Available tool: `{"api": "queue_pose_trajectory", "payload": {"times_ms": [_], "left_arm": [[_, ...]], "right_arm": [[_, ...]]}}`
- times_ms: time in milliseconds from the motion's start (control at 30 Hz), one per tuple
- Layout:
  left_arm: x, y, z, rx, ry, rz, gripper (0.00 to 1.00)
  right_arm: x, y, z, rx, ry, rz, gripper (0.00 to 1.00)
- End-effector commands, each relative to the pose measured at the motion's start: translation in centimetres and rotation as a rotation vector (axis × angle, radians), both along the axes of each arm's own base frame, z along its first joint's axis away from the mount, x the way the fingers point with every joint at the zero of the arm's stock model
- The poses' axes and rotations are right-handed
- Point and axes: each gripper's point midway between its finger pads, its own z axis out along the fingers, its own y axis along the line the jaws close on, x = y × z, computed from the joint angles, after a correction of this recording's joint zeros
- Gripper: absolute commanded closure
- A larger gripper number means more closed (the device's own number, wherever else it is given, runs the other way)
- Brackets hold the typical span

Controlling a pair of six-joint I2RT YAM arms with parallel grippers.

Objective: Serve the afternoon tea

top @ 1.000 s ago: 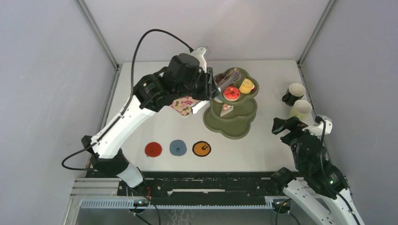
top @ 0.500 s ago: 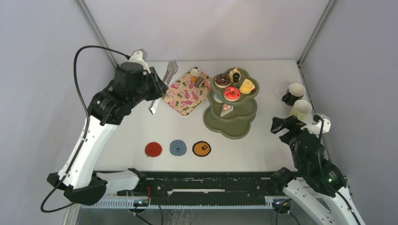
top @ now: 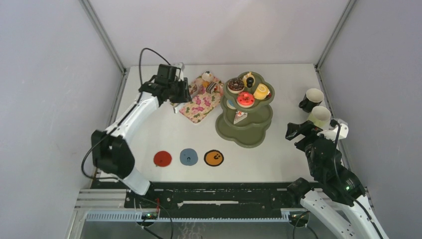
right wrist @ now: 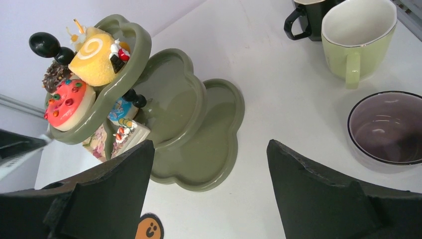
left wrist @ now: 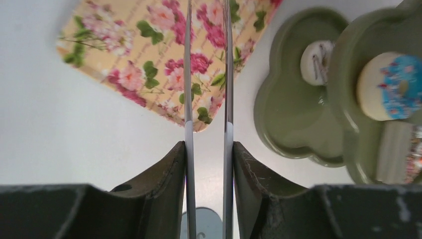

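Plainly, the left gripper (left wrist: 208, 147) is partly closed on a pair of metal tongs (left wrist: 188, 79), whose two blades run out over the floral tray (left wrist: 124, 55). The right gripper (right wrist: 209, 154) hangs wide open and empty near the mugs (right wrist: 358, 25). The three-tier stand (top: 251, 140) sits mid-table with most of the treats on it, and small cakes (top: 207, 77) wait on the tray's far corner. The likeliest trouble is the tongs: a squeeze that is too light or off-centre could let a cake roll off the tray. A wide swing toward the stand could also knock its crowded top tier. Only the left wrist view shows the blades pinched between the fingers, which the overhead hides under the arm, yet it misses the tong tips and those cakes. The right wrist view alone shows a third, dark mug (right wrist: 388, 127), which the gripper seems to hide from above.
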Motion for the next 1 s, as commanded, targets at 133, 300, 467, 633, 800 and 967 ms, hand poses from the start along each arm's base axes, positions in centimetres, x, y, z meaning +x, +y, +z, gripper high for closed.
{"api": "queue_pose_trajectory", "payload": {"times_ms": [133, 300, 467, 633, 800, 967], "left_arm": [[4.4, -3.5, -2.0, 0.000, -0.063, -0.218, 0.55], [5.8, -3.8, -4.2, 0.037, -0.018, -0.237, 0.53], [6.9, -3.4, -6.7, 0.091, 0.023, -0.234, 0.53], [7.5, -3.4, -8.0, 0.111, 0.058, -0.225, 0.53], [8.0, -3.6, -8.8, 0.124, 0.073, -0.232, 0.53], [8.2, -4.2, -9.2, 0.115, 0.080, -0.259, 0.54]], "right_arm": [[-0.2, -1.1, 2.0, -0.003, -0.048, -0.043, 0.09], [-0.3, -1.0, 1.7, 0.004, -0.033, -0.045, 0.09], [-0.2, -1.0, 1.7, 0.004, -0.036, -0.045, 0.09], [-0.2, -1.1, 1.7, 0.006, -0.033, -0.049, 0.09], [0.0, -0.8, 1.8, 0.007, -0.034, -0.040, 0.09], [0.1, -0.5, 1.6, 0.011, -0.025, -0.035, 0.09]]}}
